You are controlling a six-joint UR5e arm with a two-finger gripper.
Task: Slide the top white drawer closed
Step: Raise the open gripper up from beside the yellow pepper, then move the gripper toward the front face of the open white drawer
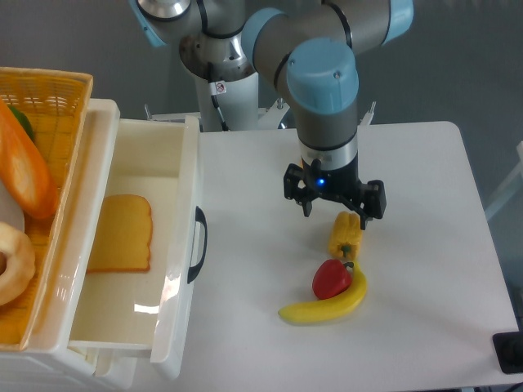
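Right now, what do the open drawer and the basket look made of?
Top white drawer: glossy white plastic, seemingly; glare spots show on its floor, and its arched handle is black. Yellow basket: woven wicker or a plastic imitation, judging by its lattice weave.

A yellow wicker basket point(49, 90) sits at the left edge of the frame, holding an orange carrot and a pale ring-shaped piece point(12, 261) below it. On the white table point(425, 188), right of centre, a yellow pepper point(343, 233), a red pepper point(330, 278) and a banana point(327, 306) lie clustered, the red pepper touching the banana. A slice of toast point(121, 233) lies flat at centre left.
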